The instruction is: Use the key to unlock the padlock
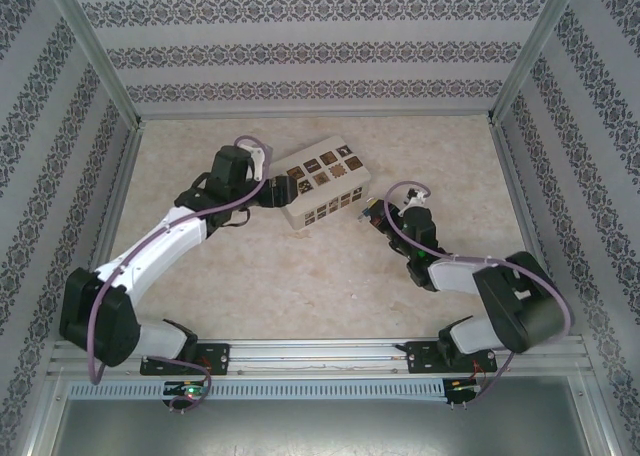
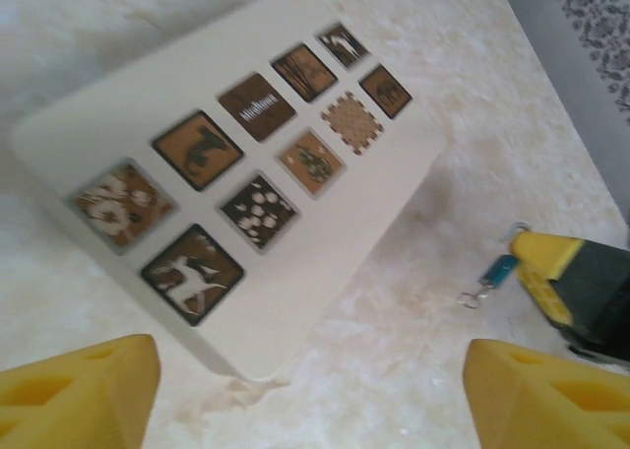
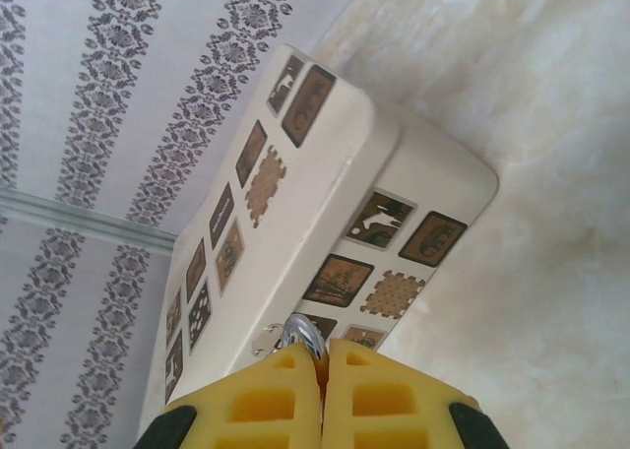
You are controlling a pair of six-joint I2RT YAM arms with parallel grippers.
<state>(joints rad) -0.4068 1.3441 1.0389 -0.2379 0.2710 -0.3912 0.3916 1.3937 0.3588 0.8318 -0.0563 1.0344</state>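
The left hand hangs wide open over a corner of the cream box, touching nothing. The right hand is pinched shut on the small blue padlock, whose silver loop pokes out past the fingertips, just beside the box's right end over the desk.

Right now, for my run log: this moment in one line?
left hand: open, facing cream box | right hand: shut on padlock, beside box
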